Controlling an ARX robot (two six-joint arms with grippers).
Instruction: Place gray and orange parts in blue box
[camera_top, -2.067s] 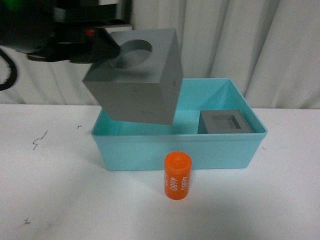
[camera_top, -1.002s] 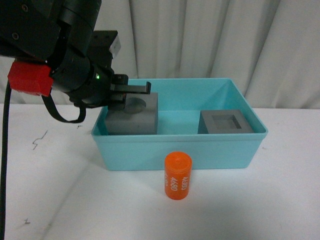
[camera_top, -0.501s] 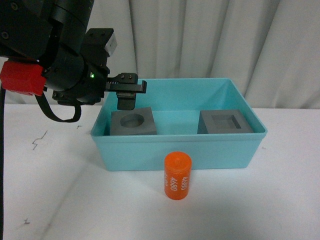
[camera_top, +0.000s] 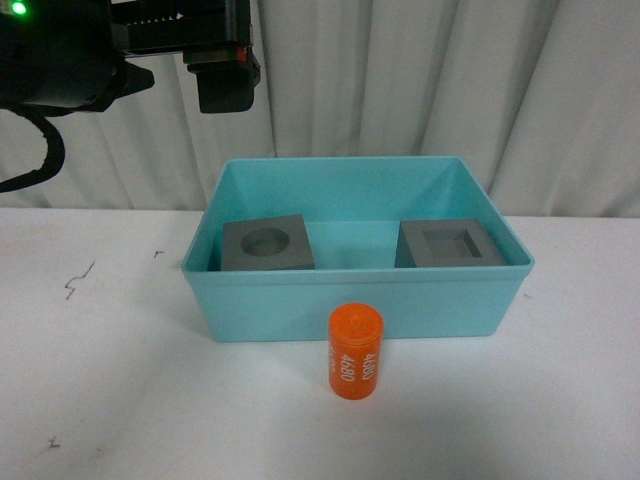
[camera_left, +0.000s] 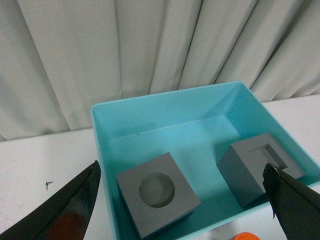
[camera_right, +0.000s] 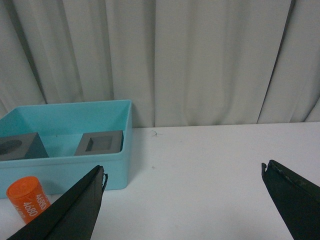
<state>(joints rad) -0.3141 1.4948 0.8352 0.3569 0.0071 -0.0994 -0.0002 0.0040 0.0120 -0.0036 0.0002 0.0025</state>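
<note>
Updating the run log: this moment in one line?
left gripper open, empty | right gripper open, empty | round-recess cube, square-recess cube in box | cylinder on table

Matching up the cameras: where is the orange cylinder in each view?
Front view: orange cylinder stands just before the blue box.
Left wrist view: cylinder is a sliver, cut off outside the box wall.
Right wrist view: cylinder beside the box's outer wall.
Shared landmark: the blue box.

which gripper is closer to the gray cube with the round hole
Left. The left gripper hangs open high above the round-recess cube in the blue box; the right gripper is open, well off past the box's right end.
</note>
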